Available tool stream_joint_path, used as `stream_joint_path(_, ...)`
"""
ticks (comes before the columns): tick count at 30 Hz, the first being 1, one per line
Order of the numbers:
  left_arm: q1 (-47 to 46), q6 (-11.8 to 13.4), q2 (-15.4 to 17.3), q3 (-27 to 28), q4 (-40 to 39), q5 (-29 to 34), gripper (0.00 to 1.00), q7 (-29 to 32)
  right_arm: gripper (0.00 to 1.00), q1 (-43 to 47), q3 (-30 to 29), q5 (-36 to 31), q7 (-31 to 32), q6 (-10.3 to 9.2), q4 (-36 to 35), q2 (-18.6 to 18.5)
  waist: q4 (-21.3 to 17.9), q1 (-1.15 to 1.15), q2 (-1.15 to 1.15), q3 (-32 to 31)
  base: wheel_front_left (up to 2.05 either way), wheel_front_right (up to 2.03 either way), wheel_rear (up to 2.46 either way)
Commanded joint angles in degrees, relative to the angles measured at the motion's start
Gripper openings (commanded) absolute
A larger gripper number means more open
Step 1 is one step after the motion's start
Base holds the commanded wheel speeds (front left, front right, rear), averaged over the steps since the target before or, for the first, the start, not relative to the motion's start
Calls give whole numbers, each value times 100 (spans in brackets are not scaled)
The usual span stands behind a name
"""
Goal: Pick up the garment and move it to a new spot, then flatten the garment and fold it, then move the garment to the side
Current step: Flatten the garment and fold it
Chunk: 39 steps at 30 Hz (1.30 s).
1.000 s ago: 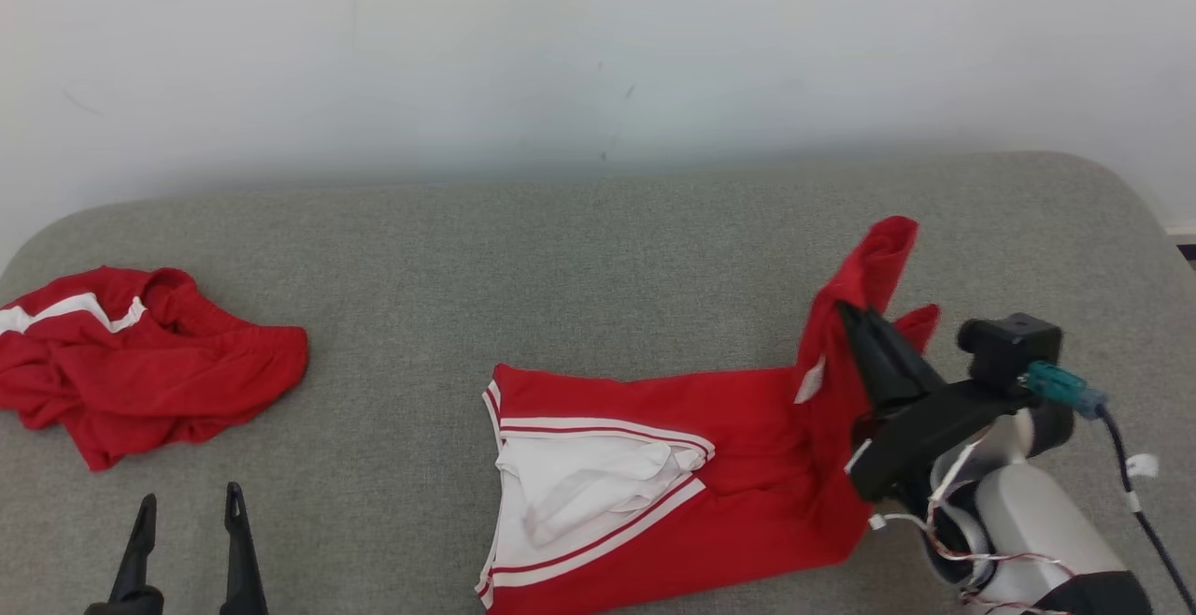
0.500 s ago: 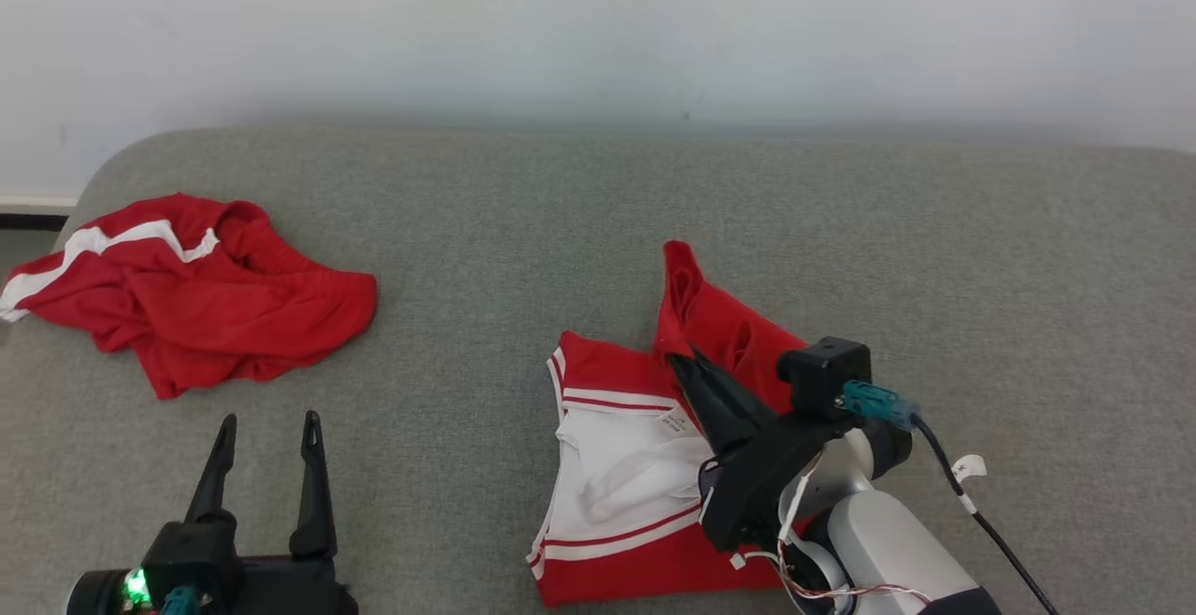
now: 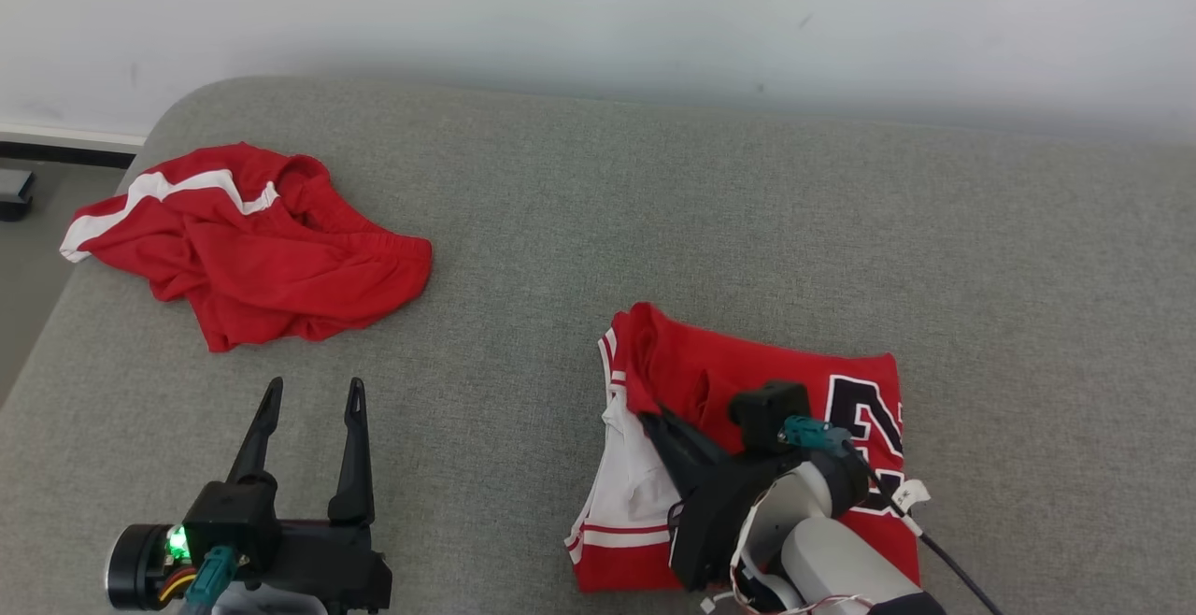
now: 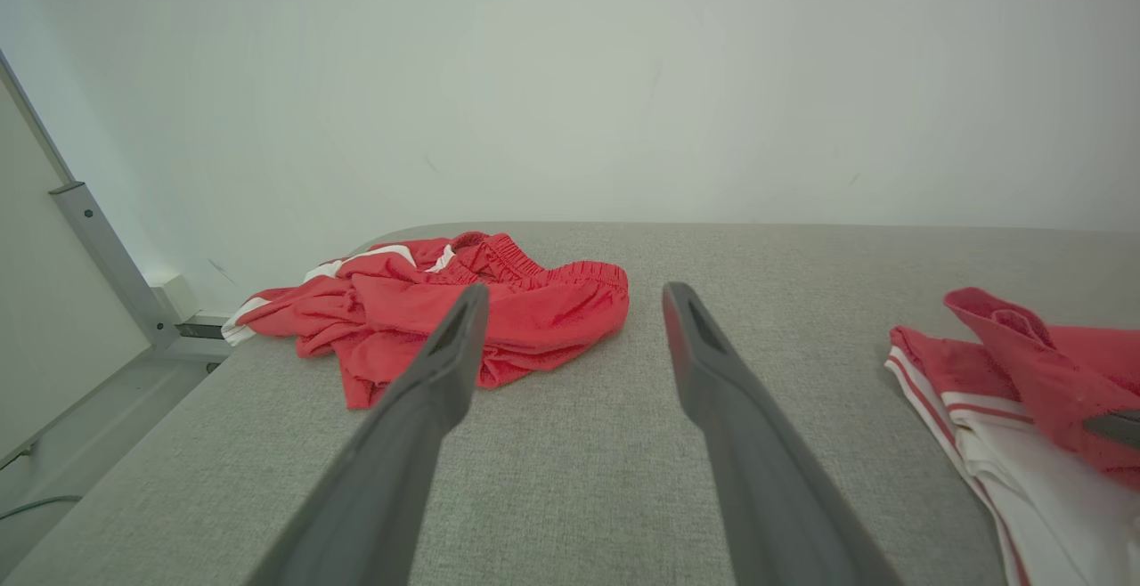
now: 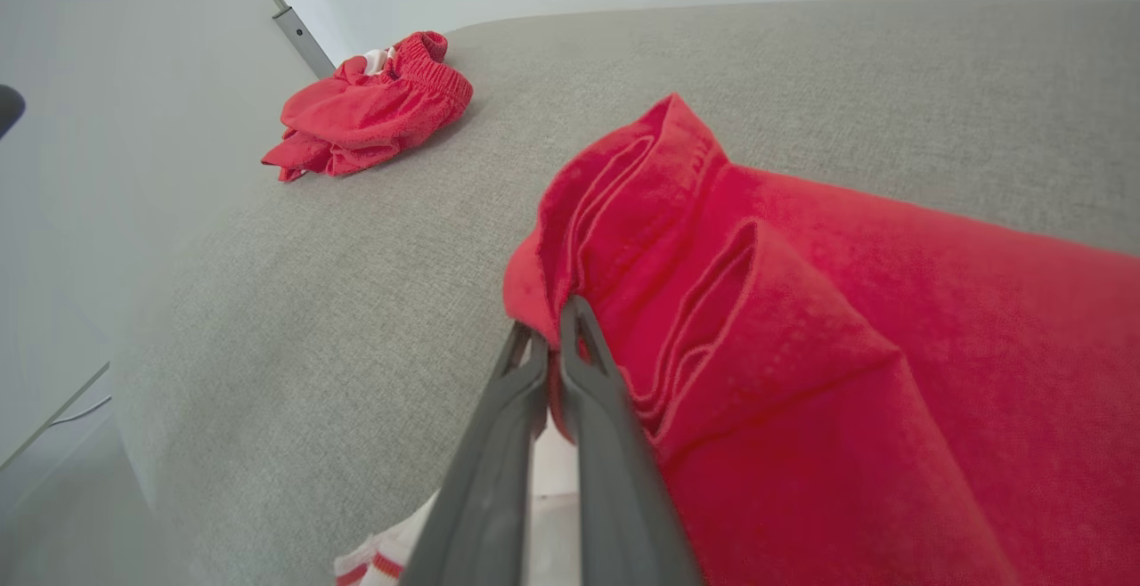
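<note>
Two red garments lie on the gray padded surface point(image 3: 654, 185), well apart from each other. The jersey point(image 3: 747, 358) sits at the near right of the head view, doubled over on itself. Its red outer face is uppermost, and black white-edged lettering point(image 3: 864, 409) shows at its right end. A white inner layer with red-and-white striped trim point(image 3: 624, 493) is exposed along its left edge. The right gripper point(image 3: 651, 421) is clenched on the jersey: both fingers are pressed together on a bunched, layered red fold at the garment's left end. In the right wrist view this fold stands up around the fingertips, above the white layer. The left gripper point(image 3: 315, 383) is fully spread with nothing between its fingers and is positioned over bare surface at the near left. The red shorts point(image 3: 280, 260), crumpled and marked with a white stripe, rest at the far left near the rounded corner, beyond the left gripper and not touching it. A pale wall point(image 3: 598, 7) stands behind the surface.
</note>
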Motion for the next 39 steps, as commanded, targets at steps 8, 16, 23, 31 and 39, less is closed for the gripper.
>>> stream_joint_path(8,4,-39,13,113,80,84,100,-18,100,-259,573,543,-363,-11,354,26,-84,-1,0,-97,0,0,0)
stream_joint_path(16,266,-5,77,278,4,101,100,-18,100,-255,458,456,-669,-11,-52,-426,-257,-1,0,-292,0,0,0)
stream_joint_path(23,382,-13,71,358,-62,98,100,-18,100,-33,180,531,-250,-11,-311,-1031,-256,-1,0,-239,0,0,0)
stream_joint_path(31,285,-48,45,301,6,179,100,-18,100,-54,372,579,37,-11,-311,-1035,-150,-1,0,-130,0,0,0)
stream_joint_path(39,130,-128,-16,227,108,187,100,-18,0,-279,652,633,200,-11,119,-981,-22,-1,0,-75,0,0,0)
